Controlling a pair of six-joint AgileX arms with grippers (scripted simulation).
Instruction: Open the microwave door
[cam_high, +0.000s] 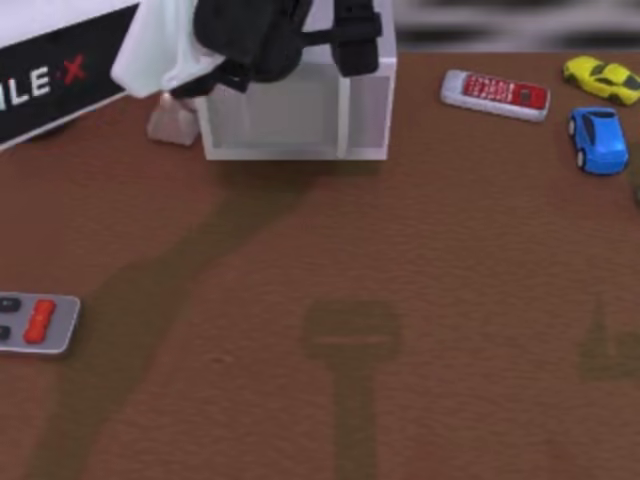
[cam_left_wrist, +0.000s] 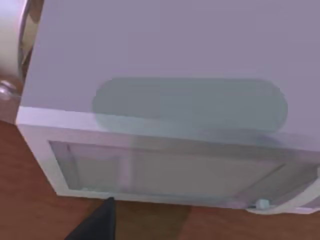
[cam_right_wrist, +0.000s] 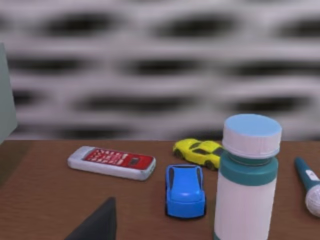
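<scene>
One arm, the left, hangs over the microwave (cam_high: 295, 115). Its door (cam_left_wrist: 170, 175) looks shut, so opening is left. I cannot tell its grip.

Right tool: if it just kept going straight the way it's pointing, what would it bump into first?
Probably the blue car, which sits almost dead ahead in the right wrist view. The phone lies off to one side and the bottle to the other; depth is hard to judge, so the bottle might be just as near.

Red phone (cam_high: 496, 94); yellow car (cam_high: 602, 78); blue car (cam_high: 598, 139); bottle (cam_right_wrist: 246, 178); grey remote (cam_high: 35, 322).
</scene>
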